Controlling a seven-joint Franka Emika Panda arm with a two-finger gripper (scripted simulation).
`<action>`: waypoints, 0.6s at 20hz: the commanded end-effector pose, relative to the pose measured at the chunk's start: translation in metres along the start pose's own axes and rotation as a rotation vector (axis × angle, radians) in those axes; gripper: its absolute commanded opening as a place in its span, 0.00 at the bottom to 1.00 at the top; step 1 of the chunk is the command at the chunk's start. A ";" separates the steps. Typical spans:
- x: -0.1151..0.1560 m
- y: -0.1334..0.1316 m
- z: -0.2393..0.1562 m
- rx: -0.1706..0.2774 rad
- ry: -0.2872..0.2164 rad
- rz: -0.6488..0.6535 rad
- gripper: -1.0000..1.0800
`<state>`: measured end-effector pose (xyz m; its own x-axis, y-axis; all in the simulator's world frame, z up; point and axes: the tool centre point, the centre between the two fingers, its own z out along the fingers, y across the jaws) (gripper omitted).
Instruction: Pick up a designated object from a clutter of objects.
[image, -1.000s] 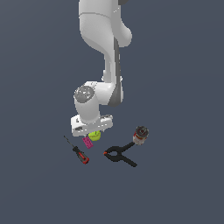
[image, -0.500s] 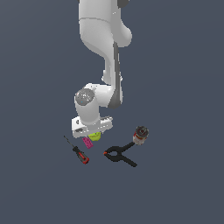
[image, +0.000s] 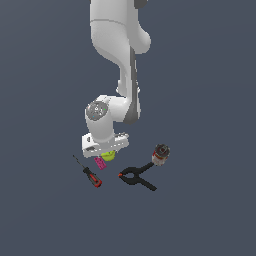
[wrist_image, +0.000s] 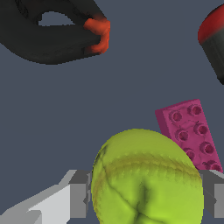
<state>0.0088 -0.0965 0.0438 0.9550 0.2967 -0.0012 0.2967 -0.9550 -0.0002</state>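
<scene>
Claw (wrist_image: 144, 199) sat wide, fingers flanking the ball (wrist_image: 146, 179), not clamped. Pink block (wrist_image: 190, 133) touched the ball; closing could snag it.

Even, flat simulator lighting; sharp renders, no shadows.

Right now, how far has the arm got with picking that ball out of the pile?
Done: the gripper is down over the yellow-green ball, one finger on each side. In hand: taking hold; whether the fingers already press the ball cannot be told. Left: lifting it away, since in the exterior view the ball sits low among the pink block, the clamp and the screwdriver.
</scene>
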 end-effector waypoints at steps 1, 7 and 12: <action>0.002 0.001 -0.005 -0.001 0.002 0.000 0.00; 0.010 0.005 -0.031 -0.001 0.002 0.000 0.00; 0.021 0.010 -0.067 0.000 0.002 -0.001 0.00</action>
<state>0.0271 -0.0995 0.0977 0.9548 0.2971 -0.0012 0.2971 -0.9548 -0.0006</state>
